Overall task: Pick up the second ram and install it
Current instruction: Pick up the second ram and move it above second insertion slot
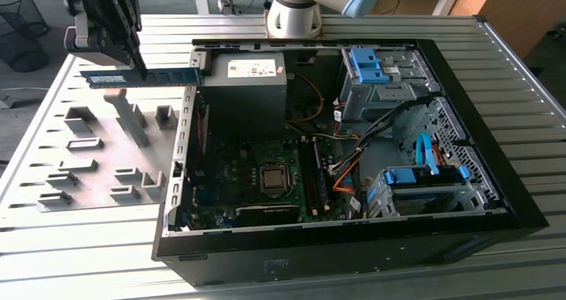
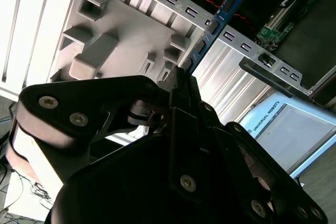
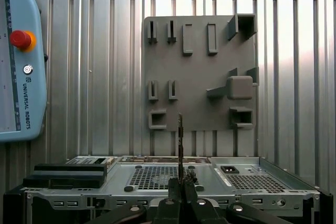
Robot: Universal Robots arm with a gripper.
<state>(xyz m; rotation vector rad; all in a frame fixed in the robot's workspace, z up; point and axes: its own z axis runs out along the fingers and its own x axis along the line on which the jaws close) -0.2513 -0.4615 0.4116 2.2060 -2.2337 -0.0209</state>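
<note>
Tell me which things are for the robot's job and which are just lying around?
For the job: gripper, shut on the blue memory stick; open computer case.
Just lying about: grey holder tray; control tablet; wire bin.

Inside the open black computer case (image 1: 354, 260), a grey metal power-supply box (image 1: 243, 91) carries a white rectangular label (image 1: 252, 68); its print is too small to make out. Just outside the case, at the exterior view's left, the ram (image 1: 168, 76), a long flat blue-green circuit-board stick, bears a small pale label (image 1: 108, 79), likewise unreadable. Near the case, outside it, a pale blue control pendant (image 3: 16, 77) has a line of dark lettering (image 3: 26, 103) along its edge, visible in both wrist views.
</note>
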